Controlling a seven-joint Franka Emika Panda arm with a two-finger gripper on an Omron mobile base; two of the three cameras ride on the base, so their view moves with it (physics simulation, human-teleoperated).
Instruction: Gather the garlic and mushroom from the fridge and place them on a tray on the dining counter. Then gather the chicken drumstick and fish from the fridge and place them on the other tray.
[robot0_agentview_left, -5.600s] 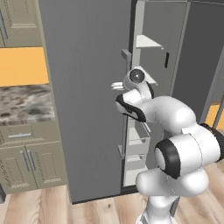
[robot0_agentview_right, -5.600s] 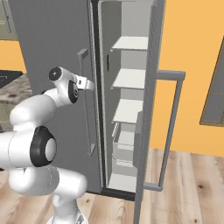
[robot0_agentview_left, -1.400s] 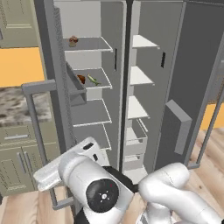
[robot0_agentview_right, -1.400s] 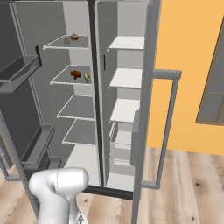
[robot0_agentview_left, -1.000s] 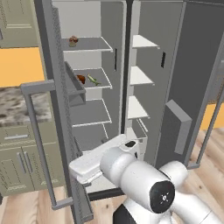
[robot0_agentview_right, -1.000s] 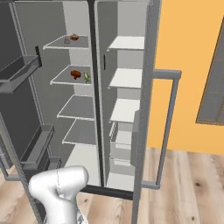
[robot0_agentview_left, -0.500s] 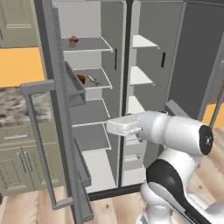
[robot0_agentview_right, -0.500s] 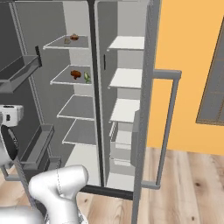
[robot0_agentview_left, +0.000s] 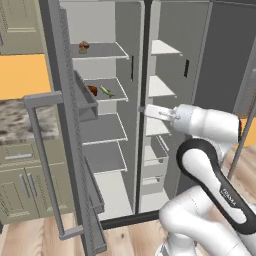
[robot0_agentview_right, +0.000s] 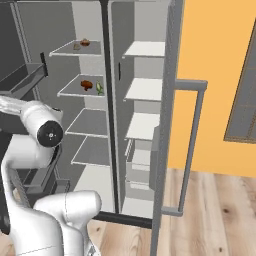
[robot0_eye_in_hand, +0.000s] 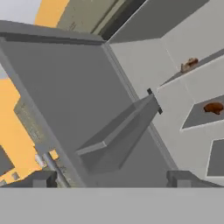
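The grey fridge (robot0_agentview_left: 145, 60) stands with both doors open. On its top left shelf sit two small things, one pale (robot0_agentview_right: 76, 46) and one brown (robot0_agentview_right: 85, 42); which is the garlic and which the mushroom is too small to tell. One shelf down lie the red-brown chicken drumstick (robot0_agentview_left: 92, 90) and a slim greenish thing (robot0_agentview_left: 106, 91) that may be the fish. My gripper (robot0_agentview_left: 146, 109) hovers in front of the fridge's centre post at drumstick-shelf height, aimed left. In the hand view its fingertips (robot0_eye_in_hand: 43, 178) stand wide apart, open and empty. Both trays and the dining counter are out of view.
The left door (robot0_agentview_left: 62, 125) swings out toward me with its bar handle (robot0_agentview_left: 42, 150) and door bins (robot0_eye_in_hand: 118, 135). The right door's handle (robot0_agentview_right: 192, 145) juts out at right. Olive cabinets under a marble top (robot0_agentview_left: 15, 120) stand at left.
The arm has moved from the left door's handle to the centre post. The left fridge door, shut in the oldest frames, stands open.
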